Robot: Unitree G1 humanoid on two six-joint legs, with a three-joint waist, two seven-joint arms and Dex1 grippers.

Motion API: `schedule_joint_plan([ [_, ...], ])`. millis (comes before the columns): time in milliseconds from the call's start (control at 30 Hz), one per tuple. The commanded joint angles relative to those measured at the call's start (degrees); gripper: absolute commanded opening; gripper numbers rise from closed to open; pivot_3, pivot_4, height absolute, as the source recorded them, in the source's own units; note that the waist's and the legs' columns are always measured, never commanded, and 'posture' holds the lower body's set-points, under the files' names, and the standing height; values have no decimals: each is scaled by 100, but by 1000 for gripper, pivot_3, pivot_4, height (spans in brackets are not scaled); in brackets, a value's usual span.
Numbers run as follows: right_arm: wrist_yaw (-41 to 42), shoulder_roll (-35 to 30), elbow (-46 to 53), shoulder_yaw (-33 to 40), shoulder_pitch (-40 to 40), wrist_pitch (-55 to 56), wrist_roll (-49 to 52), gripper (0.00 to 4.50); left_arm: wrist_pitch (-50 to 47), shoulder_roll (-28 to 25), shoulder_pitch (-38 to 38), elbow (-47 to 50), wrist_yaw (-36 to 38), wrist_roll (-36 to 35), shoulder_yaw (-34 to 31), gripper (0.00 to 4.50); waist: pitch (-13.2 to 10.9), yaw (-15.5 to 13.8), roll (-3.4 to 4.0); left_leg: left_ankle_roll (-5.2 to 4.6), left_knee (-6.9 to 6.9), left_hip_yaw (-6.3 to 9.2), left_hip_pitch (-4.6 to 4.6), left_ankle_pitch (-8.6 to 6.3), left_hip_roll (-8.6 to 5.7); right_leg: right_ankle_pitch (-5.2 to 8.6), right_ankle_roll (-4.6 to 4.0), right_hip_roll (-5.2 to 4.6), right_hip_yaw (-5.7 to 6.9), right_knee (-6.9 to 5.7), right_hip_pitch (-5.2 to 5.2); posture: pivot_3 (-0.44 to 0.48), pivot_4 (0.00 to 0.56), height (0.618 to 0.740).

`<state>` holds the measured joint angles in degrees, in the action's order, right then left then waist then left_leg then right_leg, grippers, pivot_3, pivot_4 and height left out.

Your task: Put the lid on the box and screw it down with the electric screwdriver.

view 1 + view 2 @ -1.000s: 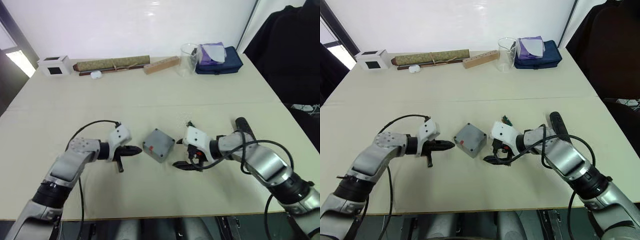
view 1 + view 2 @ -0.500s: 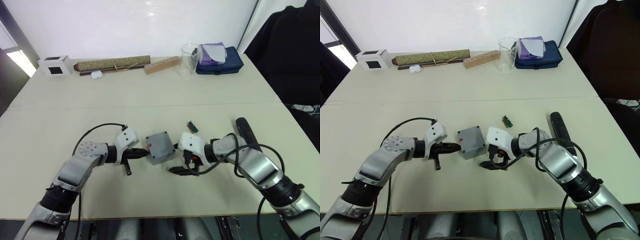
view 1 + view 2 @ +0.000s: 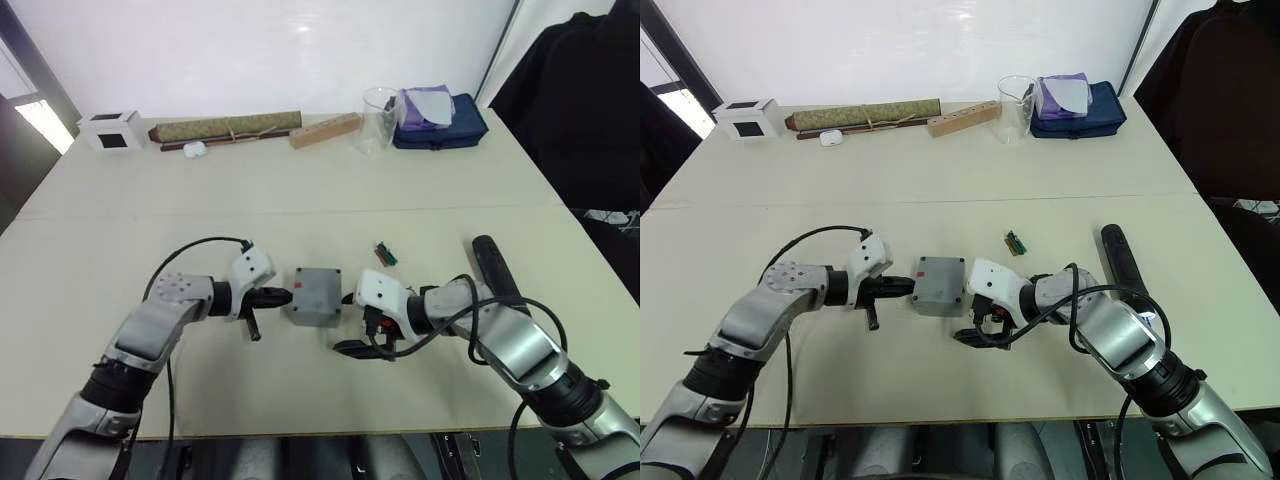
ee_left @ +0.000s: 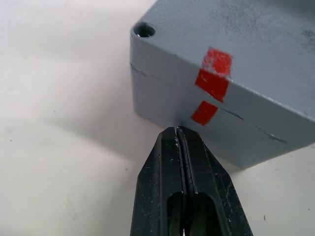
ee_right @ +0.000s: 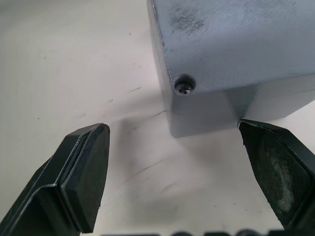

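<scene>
The grey box stands mid-table with the lid sitting on it; a seam and red marks run down its side, and a screw sits in one corner hole. My left gripper is shut, its tip touching the box's left side. At the box's right side my right gripper is open, its fingers spread wider than the box corner and holding nothing. To the right, beyond my right forearm, lies the black electric screwdriver.
A small green part lies just behind the right gripper. Along the far edge stand a white cube, a brown roll, a wooden block, a glass beaker and a blue pouch. Dark clothing hangs at the right.
The box has turned from a diamond stance to square with the table edge. Both grippers have closed in on its sides, the left tip now touching it.
</scene>
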<state>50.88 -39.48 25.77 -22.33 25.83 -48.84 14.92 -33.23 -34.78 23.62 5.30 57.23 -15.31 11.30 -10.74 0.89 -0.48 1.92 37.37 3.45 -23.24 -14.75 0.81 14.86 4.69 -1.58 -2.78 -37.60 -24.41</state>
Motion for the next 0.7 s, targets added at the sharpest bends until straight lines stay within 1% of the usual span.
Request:
schedule_joint_plan([
  [33,-375,-33,600,1126,-88,-726,410,4464,-68,-34,231,163,-97,-471,-767,0,0,-6,0,0,0,1,-1,0,0,0,0,0,0,0,0,0,150,740],
  [100,-481,0,854,1596,-172,-1033,678,4464,-78,32,271,246,-306,-641,-1101,0,0,-21,-2,0,1,2,-3,0,0,0,0,-2,1,-1,0,0,150,740],
  [200,-587,10,993,1748,-189,-1241,845,4464,-113,46,267,290,-377,-710,-1185,0,2,-9,-2,0,2,3,-2,0,-1,0,0,-3,2,-1,0,0,150,740],
  [267,-891,177,1216,2322,-261,-1447,1002,4464,-200,114,343,441,-613,-911,-1516,0,1,-7,-2,0,-1,1,2,0,0,0,0,-2,1,-1,2,0,150,740],
  [300,-1151,553,1355,3015,-369,-1107,1185,4464,-493,31,454,568,-427,-1270,-1633,0,1,-7,-3,0,-1,2,1,0,0,0,0,-2,1,-2,2,0,150,740],
  [333,-1331,731,1480,3629,-588,-1134,1282,4464,-853,-125,663,640,10,-1672,-1569,0,-2,-8,-8,0,-1,3,1,0,0,0,0,-1,1,-3,1,0,150,740],
  [367,-1425,977,1516,4150,-854,-1212,1534,4464,-983,-261,838,708,351,-1776,-1329,0,-2,-29,-9,0,0,6,-1,0,1,0,0,1,3,-6,0,0,150,740],
  [400,-1544,1131,1574,4403,-1158,-1294,1607,4464,-1055,-357,979,755,580,-1785,-1084,0,1,-47,-13,0,0,8,-6,0,0,0,0,2,6,-8,-2,0,150,740],
  [467,-1642,1208,1675,4339,-1661,-953,1479,4464,-1007,-423,1140,824,724,-1665,-728,0,5,-70,-15,1,0,13,-6,0,-6,0,0,-7,16,-8,6,0,150,740],
  [533,-1753,1156,1678,4081,-2029,-456,1184,4464,-996,-420,1261,887,812,-1630,-513,0,6,-20,-11,1,-2,-3,8,0,-11,0,1,-14,1,-4,15,0,150,740],
  [700,-2168,1211,1400,3677,-2570,219,701,4464,-859,-455,1442,939,1048,-1526,-134,0,4,141,-10,1,-7,-13,27,0,-1,1,-1,5,-15,-16,14,0,150,740],
])
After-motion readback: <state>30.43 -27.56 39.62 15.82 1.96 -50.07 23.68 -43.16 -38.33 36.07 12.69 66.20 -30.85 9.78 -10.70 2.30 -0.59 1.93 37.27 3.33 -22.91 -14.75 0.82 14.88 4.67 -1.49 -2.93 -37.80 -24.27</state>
